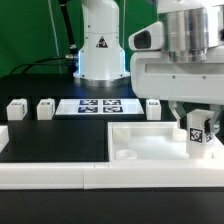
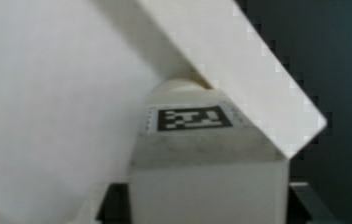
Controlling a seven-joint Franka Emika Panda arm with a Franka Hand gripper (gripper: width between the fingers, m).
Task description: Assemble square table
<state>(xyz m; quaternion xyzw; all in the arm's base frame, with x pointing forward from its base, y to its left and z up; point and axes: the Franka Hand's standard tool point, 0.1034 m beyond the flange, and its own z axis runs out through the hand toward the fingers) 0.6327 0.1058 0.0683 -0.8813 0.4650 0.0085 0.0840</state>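
While my gripper [image 1: 197, 124] is clamping a tagged leg [image 1: 198, 136] upright, I am holding it at the square table's [image 1: 140, 142] corner on the exterior view's right.

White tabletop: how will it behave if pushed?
The tabletop looks like moulded plastic with a raised rim, so probably stiff. Lying flat and wide, it should not tip. On the smooth black table it may slide.

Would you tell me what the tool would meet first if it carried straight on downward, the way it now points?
The tagged leg, which the tool seems to grip between its fingers; right under that leg lies the square table slab. Depth is hard to judge.
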